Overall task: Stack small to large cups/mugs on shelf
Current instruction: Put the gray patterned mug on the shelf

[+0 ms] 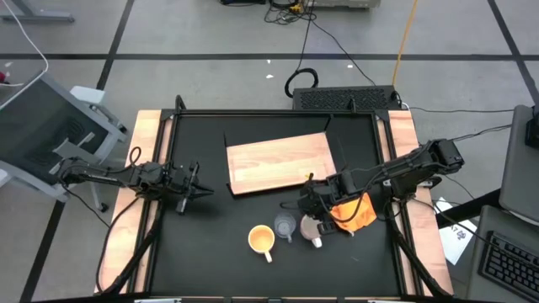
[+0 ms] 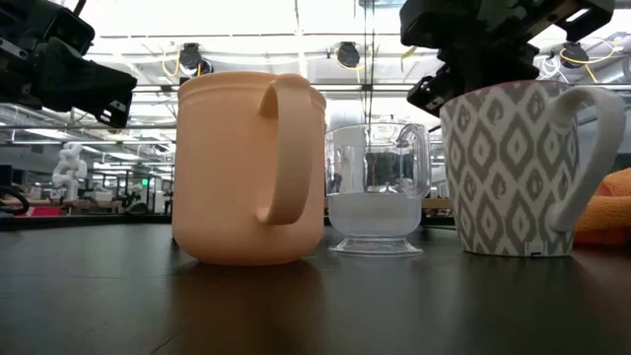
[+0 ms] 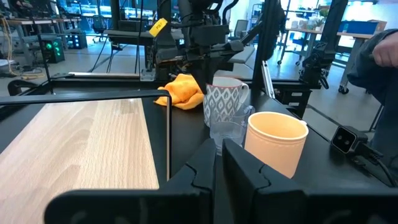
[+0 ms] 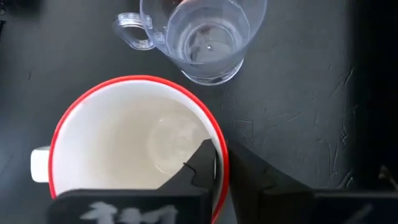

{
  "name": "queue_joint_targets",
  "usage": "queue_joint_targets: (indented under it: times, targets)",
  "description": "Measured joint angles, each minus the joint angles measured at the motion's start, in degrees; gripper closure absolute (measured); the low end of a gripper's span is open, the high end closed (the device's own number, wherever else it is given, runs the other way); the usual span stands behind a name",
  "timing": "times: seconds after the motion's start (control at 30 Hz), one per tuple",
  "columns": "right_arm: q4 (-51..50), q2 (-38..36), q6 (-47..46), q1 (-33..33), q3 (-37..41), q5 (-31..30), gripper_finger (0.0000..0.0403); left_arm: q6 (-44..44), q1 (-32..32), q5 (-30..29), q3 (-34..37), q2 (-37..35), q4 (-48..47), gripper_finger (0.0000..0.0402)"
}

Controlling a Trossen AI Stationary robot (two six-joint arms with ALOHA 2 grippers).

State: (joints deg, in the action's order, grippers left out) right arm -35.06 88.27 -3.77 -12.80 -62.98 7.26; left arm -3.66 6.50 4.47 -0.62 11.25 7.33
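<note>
The white mug [image 1: 313, 229], patterned grey with a red rim, stands on the black table near the right side. The clear glass cup [image 1: 286, 225] stands just left of it, and the yellow-orange mug [image 1: 262, 240] farther left and nearer. All three stand upright on their bases in the low view: yellow-orange mug [image 2: 246, 168], glass cup [image 2: 377, 187], white mug [image 2: 503, 177]. The wooden board [image 1: 282, 162] lies flat beyond them. My right gripper [image 4: 222, 180] is over the white mug, shut on its rim. My left gripper [image 1: 195, 185] hovers shut over the table's left part. My right gripper pinches the white mug's red rim [image 4: 219, 146] on the side away from the handle. One finger [image 4: 202, 165] is inside the mug and the other finger [image 4: 249, 171] outside. It comes from above, pointing down. The mug stands upright with its base on the table [image 2: 498, 254].
An orange-yellow cloth [image 1: 354, 210] lies bunched on the table right of the white mug, under my right arm. The glass cup [image 4: 205, 37] stands close beside the held mug. A black frame rail [image 1: 278, 112] borders the table. A person's sleeve [image 3: 379, 56] shows beyond the table.
</note>
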Motion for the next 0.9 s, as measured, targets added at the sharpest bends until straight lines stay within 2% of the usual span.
queue_joint_targets:
  times: [0.5,0.9]
  targets:
    - [-0.1,-0.8,0.0,2.3,-0.1,-0.1,0.0393,-0.1,0.0,0.0,0.0,0.0,-0.4,0.0371]
    - [-4.3,-0.9,0.4,2.2,-4.2,0.0,0.0393,0.0,0.0,0.0,0.0,0.0,-0.3,0.0371]
